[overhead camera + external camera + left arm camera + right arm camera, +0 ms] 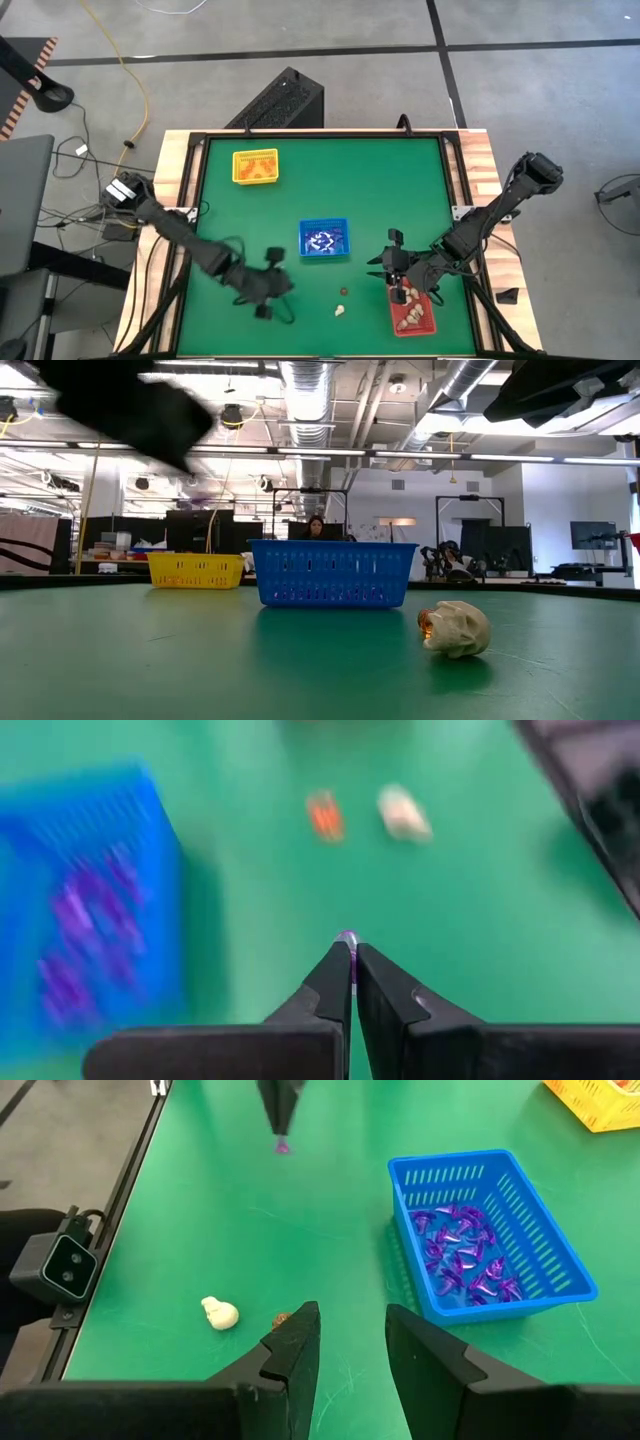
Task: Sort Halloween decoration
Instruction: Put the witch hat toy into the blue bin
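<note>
Closest to your low camera sits a lumpy cream-white trinket [455, 628] on the smooth green table [200, 660], with a small orange piece [426, 623] a little way behind it; behind them stands the blue tray [333, 572], a rectangular plastic basket with slotted walls, and farther back the yellow tray [196, 569] of the same ribbed make. Your left gripper [352, 960] has its tapered dark fingers pinched together on a tiny purple trinket [347, 936], raised over bare cloth beside the blue tray. That tray holds a heap of glossy purple pieces [462, 1252]. Your right gripper [350, 1342] has its fingers apart and holds nothing, up above the table by the red tray [416, 312], which carries pale trinkets [411, 318].
</note>
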`<act>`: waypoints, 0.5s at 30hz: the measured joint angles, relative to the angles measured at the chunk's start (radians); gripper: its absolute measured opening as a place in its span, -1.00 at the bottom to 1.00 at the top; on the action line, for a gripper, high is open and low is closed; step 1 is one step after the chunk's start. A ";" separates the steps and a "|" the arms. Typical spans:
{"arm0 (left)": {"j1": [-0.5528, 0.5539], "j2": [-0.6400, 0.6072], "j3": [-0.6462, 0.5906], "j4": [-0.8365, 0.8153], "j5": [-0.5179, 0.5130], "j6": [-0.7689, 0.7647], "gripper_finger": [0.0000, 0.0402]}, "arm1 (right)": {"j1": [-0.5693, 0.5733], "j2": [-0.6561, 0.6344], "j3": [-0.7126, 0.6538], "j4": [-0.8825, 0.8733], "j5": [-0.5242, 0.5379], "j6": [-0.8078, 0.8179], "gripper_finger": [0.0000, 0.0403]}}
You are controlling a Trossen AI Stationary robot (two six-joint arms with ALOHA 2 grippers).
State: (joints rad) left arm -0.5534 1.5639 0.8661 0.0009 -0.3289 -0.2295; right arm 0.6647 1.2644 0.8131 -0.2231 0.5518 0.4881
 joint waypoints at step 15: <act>0.390 0.015 0.000 0.204 0.197 0.157 -0.90 | 0.000 0.000 0.000 -0.034 -0.001 -0.022 -0.27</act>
State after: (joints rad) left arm -0.1630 1.5785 0.8659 0.2046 -0.1320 -0.0720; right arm 0.6648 1.2644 0.8131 -0.2576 0.5510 0.4660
